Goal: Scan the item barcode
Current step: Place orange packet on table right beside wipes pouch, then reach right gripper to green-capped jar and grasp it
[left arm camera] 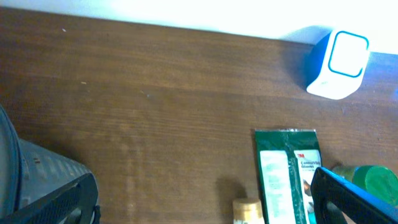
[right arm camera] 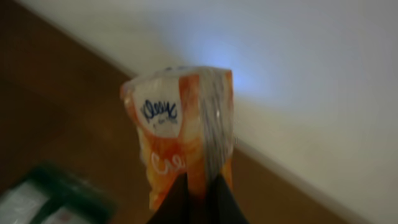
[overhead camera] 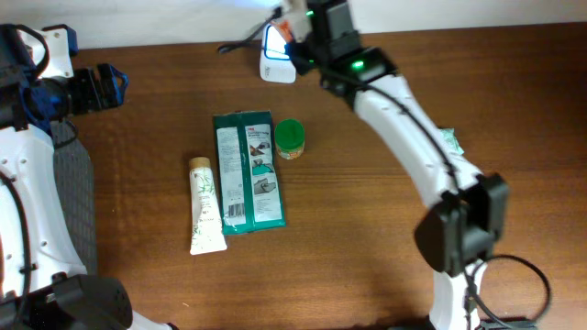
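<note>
Our left arm rests back with its jaws wide; our right arm reaches far with its jaws closed.

We keep our left arm [overhead camera: 32,183] along the left edge, its left gripper [overhead camera: 119,85] pointing right with both fingers [left arm camera: 348,196] spread wide and nothing between them. We stretch our right arm [overhead camera: 404,128] from its base at the near right, bending at a dark elbow and running diagonally to the far side, a green light [overhead camera: 353,65] glowing at the wrist. There our right gripper [right arm camera: 196,193] pinches the bottom edge of a tissue pack [right arm camera: 180,130].
</note>
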### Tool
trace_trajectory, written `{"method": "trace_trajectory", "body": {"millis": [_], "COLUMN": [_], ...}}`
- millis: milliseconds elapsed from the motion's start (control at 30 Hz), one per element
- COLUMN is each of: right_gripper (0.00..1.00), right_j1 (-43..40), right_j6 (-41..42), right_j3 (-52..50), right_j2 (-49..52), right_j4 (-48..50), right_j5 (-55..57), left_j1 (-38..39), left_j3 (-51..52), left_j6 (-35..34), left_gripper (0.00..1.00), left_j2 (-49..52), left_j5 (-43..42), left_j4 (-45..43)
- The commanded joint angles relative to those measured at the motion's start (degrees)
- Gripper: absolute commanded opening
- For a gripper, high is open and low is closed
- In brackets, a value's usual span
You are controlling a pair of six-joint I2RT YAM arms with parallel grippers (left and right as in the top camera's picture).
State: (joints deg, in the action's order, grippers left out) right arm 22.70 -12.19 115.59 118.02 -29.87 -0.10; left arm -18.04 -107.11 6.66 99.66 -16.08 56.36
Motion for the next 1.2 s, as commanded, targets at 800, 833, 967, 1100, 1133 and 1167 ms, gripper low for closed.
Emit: {"method": "trace_trajectory", "body": {"millis": [800,833,967,1100,1133,1167], "right_gripper": [0.36,0.43,0.58,0.72,0.77,0.98], "right_j1": [-26.60,-27.30,-25.75,-14.38,-9.81,-5.25], "right_j6": [26.21,26.21,23.74,22.95,22.93,22.97], "right_j3": [-29.07,-28.39,-17.86,-3.15,-2.27,-2.40], "right_j2": [-3.13,-3.13,-3.21,-3.21,-3.21,-3.15], "right_j4": [-22.51,-24.39,-33.42,-38.73,-36.87,-33.44], "right_j5": [-6.71,-6.86,-10.01,-9.38,-7.06,-5.38], "left_j1": [-0.24,-0.24,-0.24,-0.24,-0.24,-0.24], "left_j3": [-0.68,-0.68,-0.68,-0.68,-0.68,-0.68], "left_j6": [0.13,0.13,0.11,0.11,0.13,0.13], "left_gripper": [0.99,0.99,0.99,0.99,0.99,0.99], "left_j2": [-0.35,-0.35,-0.35,-0.35,-0.35,-0.35], "left_j5": [-0.02,-0.02,-0.02,-0.02,-0.02,-0.04], "left_j4": [-0.26,-0.26,-0.26,-0.26,-0.26,-0.26]}}
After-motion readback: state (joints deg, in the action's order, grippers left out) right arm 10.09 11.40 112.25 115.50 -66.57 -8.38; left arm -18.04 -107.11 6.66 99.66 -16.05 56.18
